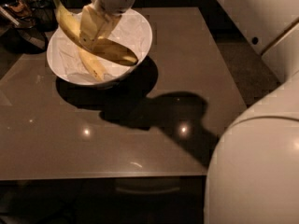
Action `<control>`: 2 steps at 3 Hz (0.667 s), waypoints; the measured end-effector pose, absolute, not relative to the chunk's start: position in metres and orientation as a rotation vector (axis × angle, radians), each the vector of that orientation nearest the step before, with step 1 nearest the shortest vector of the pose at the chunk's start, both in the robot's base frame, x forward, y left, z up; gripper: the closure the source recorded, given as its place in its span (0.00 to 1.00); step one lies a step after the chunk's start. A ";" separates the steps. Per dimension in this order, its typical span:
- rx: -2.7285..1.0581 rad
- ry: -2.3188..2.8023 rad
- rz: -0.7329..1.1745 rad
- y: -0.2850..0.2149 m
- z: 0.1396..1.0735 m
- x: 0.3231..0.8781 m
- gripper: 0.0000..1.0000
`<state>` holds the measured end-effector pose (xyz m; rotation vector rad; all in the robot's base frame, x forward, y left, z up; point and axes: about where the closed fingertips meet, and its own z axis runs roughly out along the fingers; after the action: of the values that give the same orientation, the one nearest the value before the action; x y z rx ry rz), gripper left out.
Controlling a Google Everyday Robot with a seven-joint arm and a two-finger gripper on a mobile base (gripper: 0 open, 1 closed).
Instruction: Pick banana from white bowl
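Note:
The white bowl (pixel 144 31) stands at the back left of the brown table, lined with crumpled white paper. My gripper (pixel 93 43) comes down from the top edge over the bowl and is shut across the middle of the longer, thicker, curved banana (pixel 119 54). That banana's stem pokes up past the bowl's far left rim and its tip points right. The banana (pixel 93 66), slimmer and straighter with dark spots, lies on the paper in the bowl just under the gripper, and nothing holds it.
The brown table (pixel 163 139) spreads to the front and right of the bowl, with the arm's shadow on it. My pale robot body (pixel 261 171) fills the lower right. Dark clutter (pixel 18 8) sits beyond the table's back left corner.

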<state>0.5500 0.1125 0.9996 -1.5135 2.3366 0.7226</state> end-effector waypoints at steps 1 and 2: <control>-1.621 2.295 0.798 0.135 0.998 0.522 1.00; -1.613 2.289 0.798 0.138 0.998 0.524 1.00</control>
<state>0.5242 0.1378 0.9979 -1.6129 2.2889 0.7984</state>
